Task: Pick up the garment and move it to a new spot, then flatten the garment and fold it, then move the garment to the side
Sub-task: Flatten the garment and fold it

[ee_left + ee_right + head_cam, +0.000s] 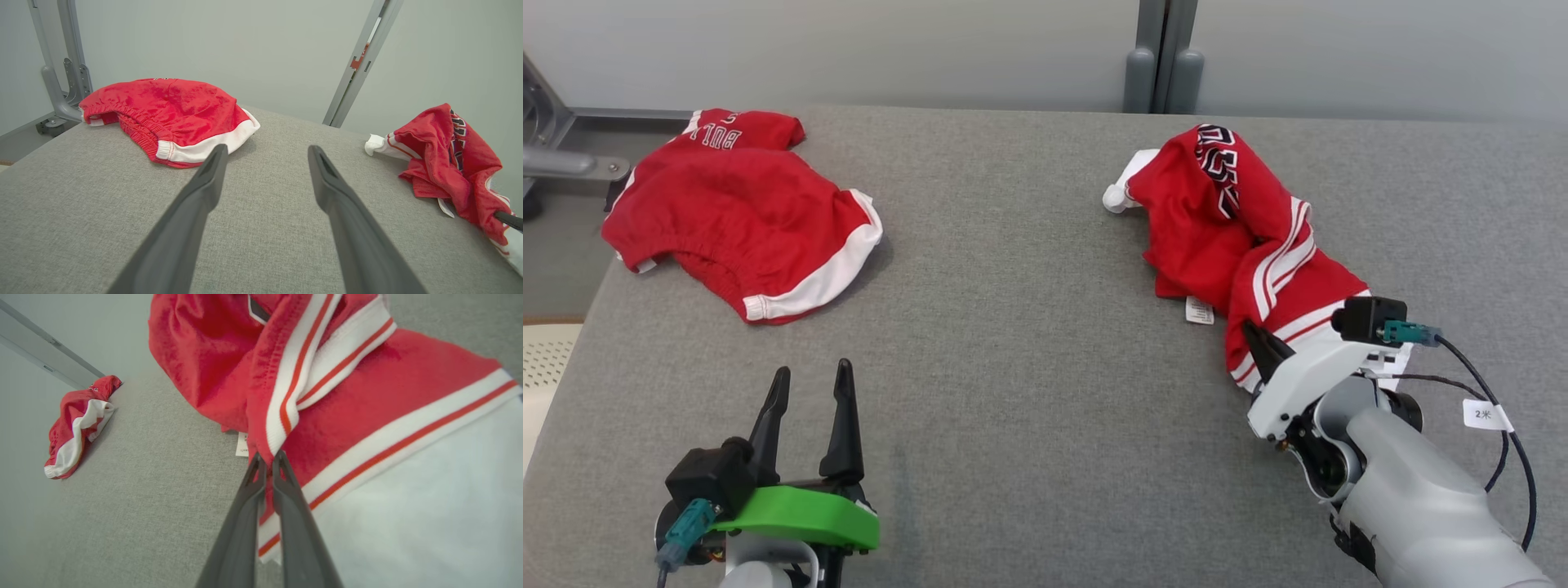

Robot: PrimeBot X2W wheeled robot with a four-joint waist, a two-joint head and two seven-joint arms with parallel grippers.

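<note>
While the left gripper (813,369) is held over the near left part of the bench (1029,327), fingers spread wide with nothing between them, the right gripper (267,459) is pinched tight on the striped hem of the crumpled red garment (1225,220) toward the right edge. The hem should be raised straight up until the trailing cloth is cleared; how much fabric is caught cannot quite be judged. A second red garment (735,212) is seen at the far left corner, well apart, so the middle may be used as the new spot.
</note>
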